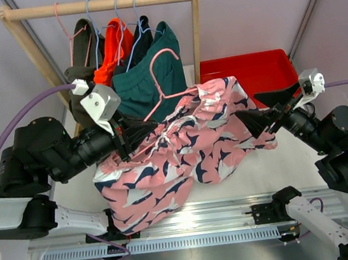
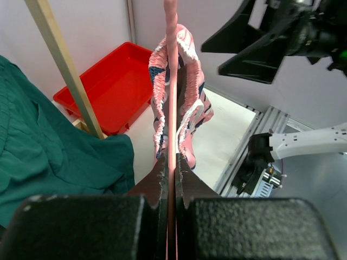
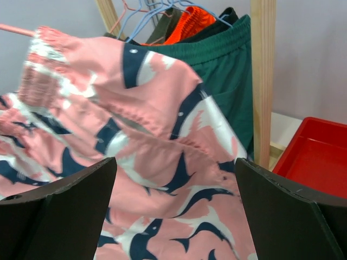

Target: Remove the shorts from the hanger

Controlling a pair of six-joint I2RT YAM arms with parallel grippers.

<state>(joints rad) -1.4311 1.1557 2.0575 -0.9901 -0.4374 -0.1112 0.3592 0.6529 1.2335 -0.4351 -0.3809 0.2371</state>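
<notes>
The pink shorts (image 1: 183, 148) with a navy-white print hang in front of the rack on a pink wire hanger (image 1: 165, 73), over the table. My left gripper (image 1: 137, 131) is shut on the hanger's wire (image 2: 171, 81), which runs straight out between its fingers (image 2: 157, 184); the shorts' waistband (image 2: 190, 81) bunches on the wire beyond. My right gripper (image 1: 259, 115) stands wide open at the shorts' right side. The printed fabric (image 3: 162, 135) lies just ahead of the right gripper (image 3: 176, 179), not pinched.
Teal shorts (image 1: 147, 76), orange shorts (image 1: 115, 48), dark navy shorts (image 1: 142, 38) and olive shorts (image 1: 83, 71) hang on the wooden rack (image 1: 100, 5). A red tray (image 1: 249, 69) sits at the back right. The rack's right post (image 3: 263, 81) stands close by.
</notes>
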